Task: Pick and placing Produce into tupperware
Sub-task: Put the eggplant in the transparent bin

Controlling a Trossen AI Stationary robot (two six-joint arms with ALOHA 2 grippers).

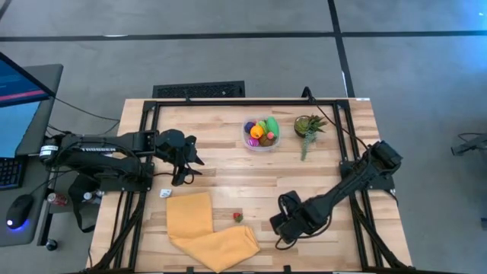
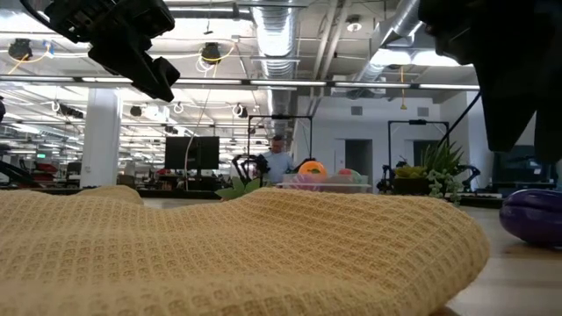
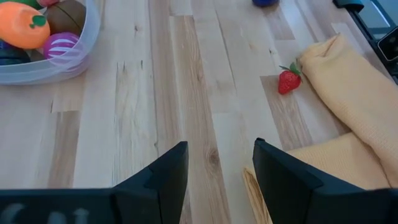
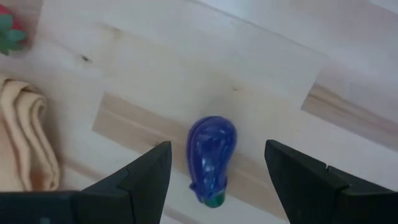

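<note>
The yellow cloth (image 1: pixel 209 230) lies crumpled at the front of the table (image 1: pixel 228 179), with a little strawberry (image 3: pixel 287 81) just beside it. The right gripper (image 4: pixel 214 180) hangs over a purple eggplant (image 4: pixel 211 158) near the cloth, its fingers apart on either side and not touching it. The left gripper (image 3: pixel 214 177) waits with fingers apart above bare wood beside the cloth, and the tub (image 1: pixel 261 134) of toy food sits far back by a potted plant (image 1: pixel 308 127).
</note>
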